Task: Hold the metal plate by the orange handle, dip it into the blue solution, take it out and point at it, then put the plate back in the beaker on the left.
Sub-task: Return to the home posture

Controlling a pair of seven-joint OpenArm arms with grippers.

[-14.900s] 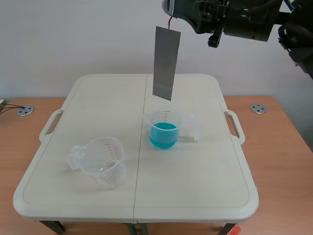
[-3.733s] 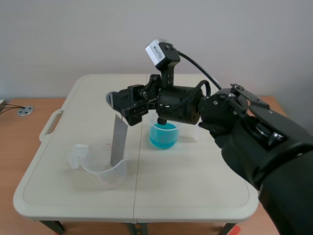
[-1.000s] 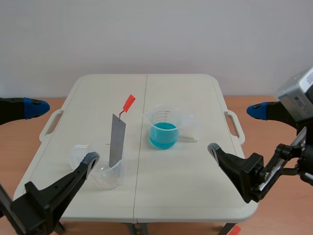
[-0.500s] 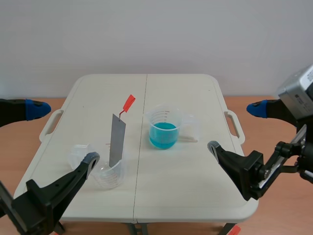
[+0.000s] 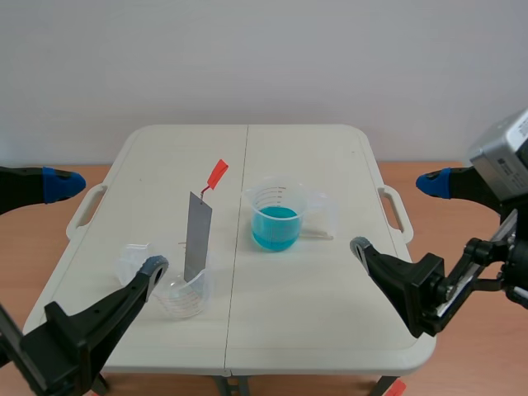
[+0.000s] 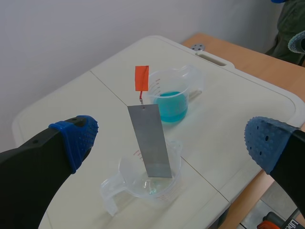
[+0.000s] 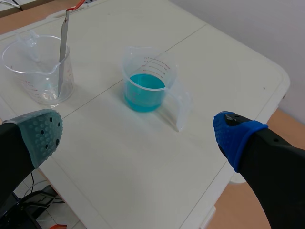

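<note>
The metal plate (image 5: 198,238) is being kept in the clear measuring beaker (image 5: 183,295) at the near left of the white folding table (image 5: 330,280). Its lower end is being held down inside the cup, and its upper part is being leaned slightly against the rim. Whether the lower edge is being rested on the very bottom cannot be told for sure, though it seems so. The orange handle (image 5: 217,172) is being carried above the plate's top on a thin wire, touched by neither gripper. The beaker of blue solution (image 5: 277,216) is being left standing to the right and a little farther off, near the table's middle and apart from the plate's beaker. The left gripper (image 6: 169,140) is being held released at the near left, its fingers spread wide and gripping nothing. The right gripper (image 7: 138,130) is likewise being held wide apart and gripping nothing, at the near right by the table's edge.
</note>
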